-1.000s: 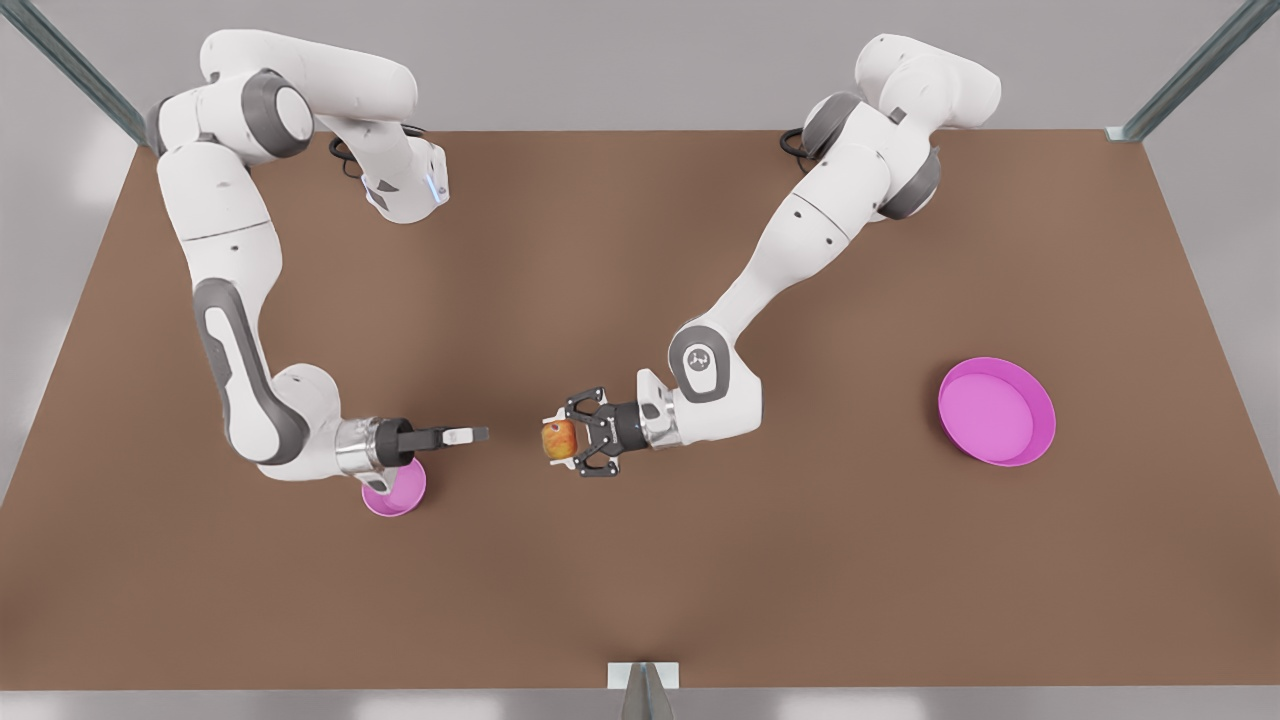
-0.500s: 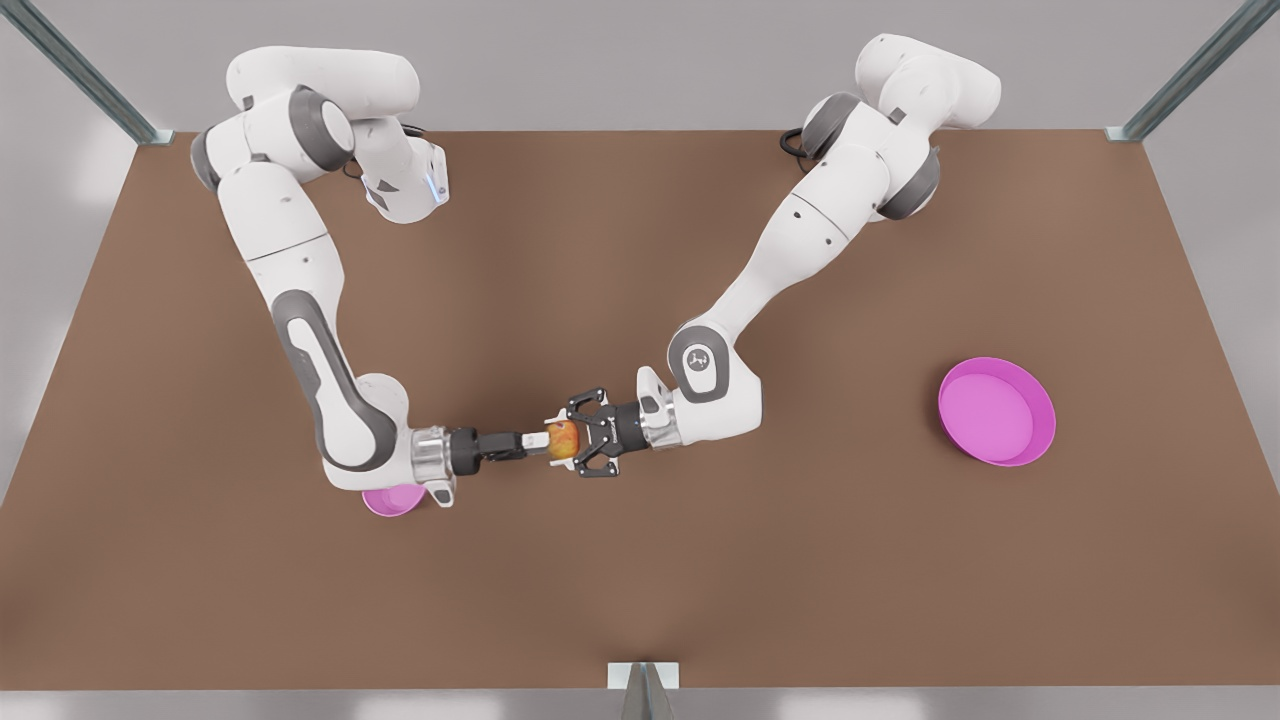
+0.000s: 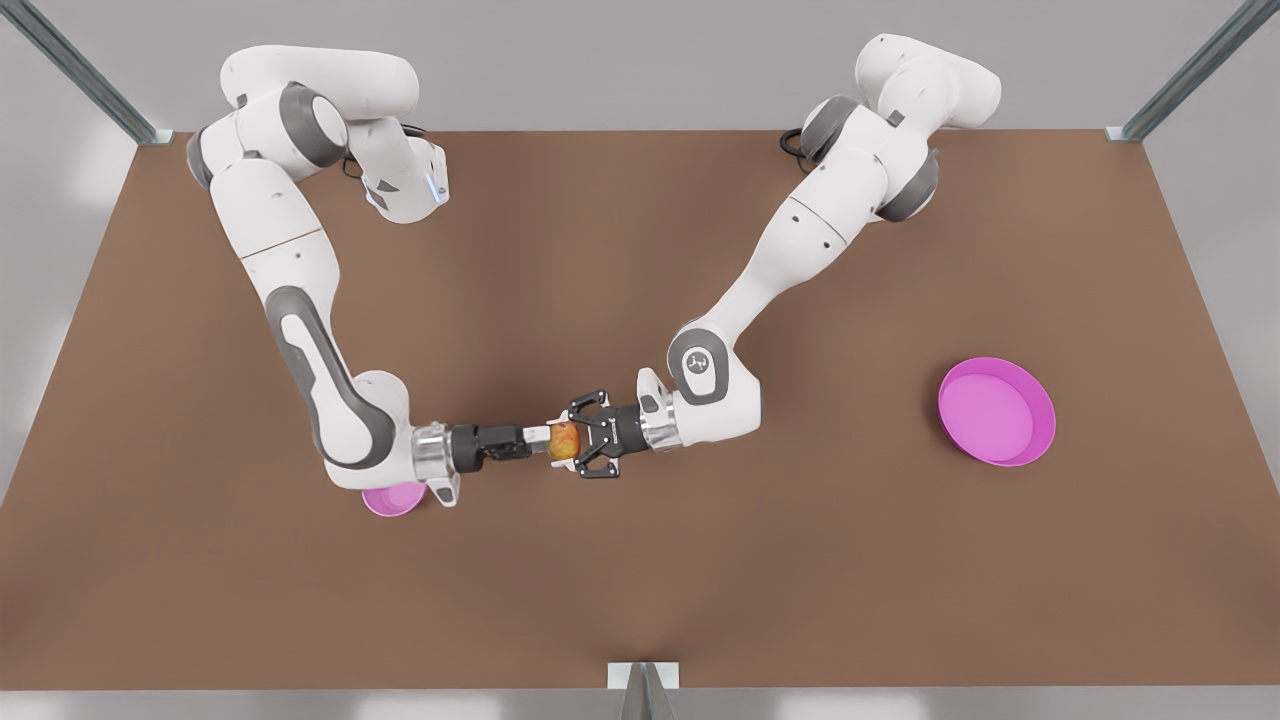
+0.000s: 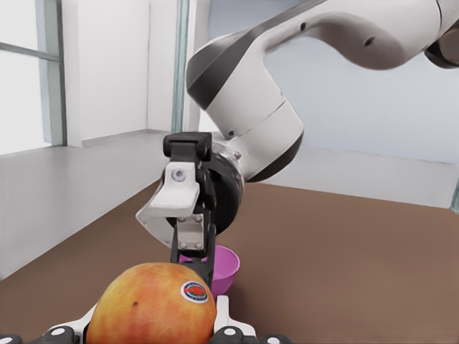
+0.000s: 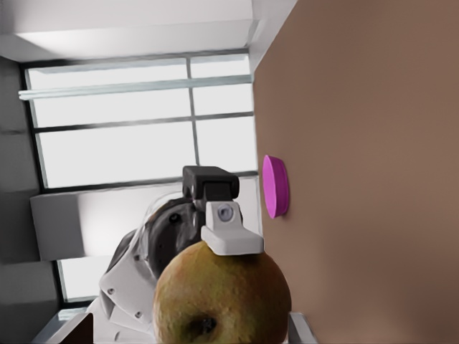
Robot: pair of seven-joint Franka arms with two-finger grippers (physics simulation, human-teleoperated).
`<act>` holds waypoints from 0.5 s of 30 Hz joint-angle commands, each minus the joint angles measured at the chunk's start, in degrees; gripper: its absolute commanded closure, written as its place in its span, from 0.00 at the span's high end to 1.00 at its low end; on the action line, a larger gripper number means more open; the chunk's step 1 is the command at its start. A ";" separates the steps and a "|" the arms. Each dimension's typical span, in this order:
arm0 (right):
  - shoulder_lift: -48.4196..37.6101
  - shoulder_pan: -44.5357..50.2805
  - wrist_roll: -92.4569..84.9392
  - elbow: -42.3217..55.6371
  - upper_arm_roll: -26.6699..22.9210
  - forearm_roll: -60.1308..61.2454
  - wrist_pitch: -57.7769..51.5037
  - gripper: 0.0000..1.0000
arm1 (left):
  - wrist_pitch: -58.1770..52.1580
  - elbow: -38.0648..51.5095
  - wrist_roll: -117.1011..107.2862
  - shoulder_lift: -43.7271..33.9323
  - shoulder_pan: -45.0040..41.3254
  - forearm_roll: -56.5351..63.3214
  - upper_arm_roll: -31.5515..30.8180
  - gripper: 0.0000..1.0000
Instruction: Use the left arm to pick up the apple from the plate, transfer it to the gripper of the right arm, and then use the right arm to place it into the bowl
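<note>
The red-orange apple (image 3: 565,440) hangs above the table's middle, and my left gripper (image 3: 558,441), the black linkage claw, is shut on it from the front view's right. My right gripper (image 3: 541,437), slim and black behind a silver cuff, meets the apple from the front view's left. It is open, with its fingers on either side of the fruit. The left wrist view shows the apple (image 4: 154,304) close up, the right gripper (image 4: 188,233) just beyond it and the bowl (image 4: 228,264) behind. The right wrist view has the apple (image 5: 222,297) close and the plate (image 5: 275,186) far off.
The small pink bowl (image 3: 392,498) sits on the brown table (image 3: 640,590), partly under the right arm's wrist. The wide magenta plate (image 3: 996,411) lies bare at the front view's right. Metal frame posts stand at the table's corners and front edge.
The right arm swung in from the front view's left until its gripper reached the apple, then held there. The left gripper has kept the apple still.
</note>
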 commanded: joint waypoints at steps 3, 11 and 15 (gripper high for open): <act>0.15 0.64 -5.90 0.05 0.14 -0.22 4.14 1.00 | -0.30 0.03 2.51 0.01 -0.08 0.16 -0.01 0.68; 1.02 2.57 -6.61 0.14 0.05 0.13 9.42 1.00 | -0.30 0.03 3.30 0.36 -0.08 0.16 -0.01 0.68; 1.02 3.01 -6.61 0.23 0.05 0.22 9.60 0.99 | -0.30 0.03 3.39 0.36 -0.08 0.16 0.08 0.68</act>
